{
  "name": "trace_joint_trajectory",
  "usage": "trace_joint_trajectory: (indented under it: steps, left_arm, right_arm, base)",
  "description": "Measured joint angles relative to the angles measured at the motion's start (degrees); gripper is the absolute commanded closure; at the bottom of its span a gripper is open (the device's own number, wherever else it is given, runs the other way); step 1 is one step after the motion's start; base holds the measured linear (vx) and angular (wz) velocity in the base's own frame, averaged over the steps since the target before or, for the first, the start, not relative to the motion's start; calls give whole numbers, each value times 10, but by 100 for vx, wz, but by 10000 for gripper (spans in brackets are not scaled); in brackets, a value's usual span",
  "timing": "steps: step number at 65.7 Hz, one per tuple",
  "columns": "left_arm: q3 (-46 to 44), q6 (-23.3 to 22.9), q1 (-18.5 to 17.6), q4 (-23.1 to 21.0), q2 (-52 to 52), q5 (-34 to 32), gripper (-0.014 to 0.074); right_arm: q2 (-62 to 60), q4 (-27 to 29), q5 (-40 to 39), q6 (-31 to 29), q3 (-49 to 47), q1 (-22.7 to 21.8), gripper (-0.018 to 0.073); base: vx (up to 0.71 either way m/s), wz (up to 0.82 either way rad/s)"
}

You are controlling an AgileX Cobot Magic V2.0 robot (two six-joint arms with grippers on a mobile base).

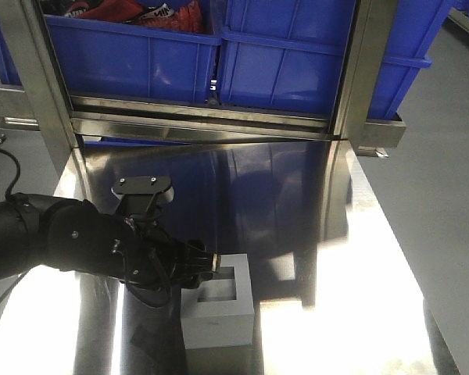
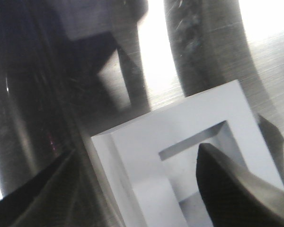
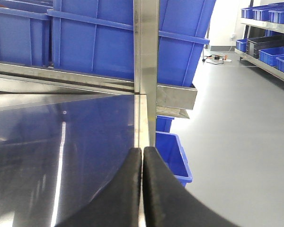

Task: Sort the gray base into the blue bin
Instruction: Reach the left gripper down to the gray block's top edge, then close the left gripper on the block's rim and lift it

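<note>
The gray base [image 1: 219,305] stands on the shiny steel table [image 1: 344,258] near its front edge, square recess facing up. My left gripper [image 1: 213,266] reaches it from the left and is open. In the left wrist view the gray base [image 2: 146,142] fills the lower middle. One dark finger [image 2: 227,189] is above the recess and the other finger [image 2: 42,189] is outside the left wall, with a gap. A blue bin [image 1: 297,70] stands on the rack behind the table. My right gripper [image 3: 142,150] is shut on nothing, over the table's right edge.
Beside it on the rack, another blue tote [image 1: 133,55] holds red items. Steel rack posts [image 1: 367,70] rise at the table's back corners. A smaller blue bin [image 3: 173,151] stands on the floor past the right edge. More blue crates [image 3: 270,52] line shelves at far right.
</note>
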Motion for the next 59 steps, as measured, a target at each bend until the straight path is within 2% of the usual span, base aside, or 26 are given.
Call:
trace_joint_trajectory:
  steps: [16, 30, 48, 54, 59]
  left_arm:
    - [0, -2, 0, 1, 1, 1, 94]
    - [-1, -2, 0, 1, 4, 2, 142]
    - [-7, -4, 0, -4, 31, 10, 151]
    - [-7, -5, 0, -6, 33, 7, 214]
    - [-7, -6, -1, -10, 33, 5, 315]
  right_arm:
    - [0, 0, 0, 0, 0, 0, 568]
    - [0, 0, 0, 0, 0, 0, 568]
    - [0, 0, 0, 0, 0, 0, 568]
    - [0, 0, 0, 0, 0, 0, 568]
    - [0, 0, 0, 0, 0, 0, 568]
  base:
    - [0, 0]
    - [0, 0]
    - [0, 0]
    - [0, 0]
    - [0, 0]
